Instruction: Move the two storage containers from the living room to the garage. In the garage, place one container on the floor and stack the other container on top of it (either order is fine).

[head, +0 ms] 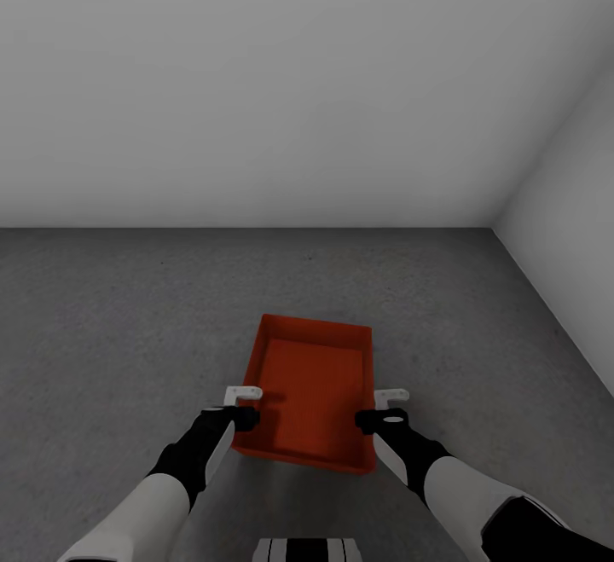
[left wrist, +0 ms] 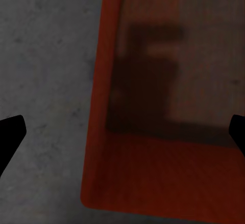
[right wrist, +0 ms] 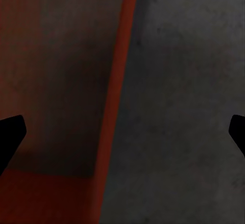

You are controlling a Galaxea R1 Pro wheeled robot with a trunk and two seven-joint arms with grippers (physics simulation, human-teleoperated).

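Note:
One orange-red storage container (head: 311, 391) lies open side up on the dark grey concrete floor (head: 119, 315) of the garage, just ahead of me. My left gripper (head: 245, 413) hovers over its left wall with the fingers spread wide, one on each side of the rim. My right gripper (head: 382, 415) is open in the same way over the right wall. The left wrist view looks down on the container's wall and near corner (left wrist: 153, 173) between the open fingertips (left wrist: 11, 132). The right wrist view has the other wall (right wrist: 115, 106) running between its fingertips (right wrist: 10, 132). Neither gripper holds anything.
A plain white back wall (head: 281, 84) meets the floor ahead, and a white side wall (head: 571, 229) closes the right. Bare concrete lies left of the container and beyond it. My base (head: 304, 549) shows at the lower edge.

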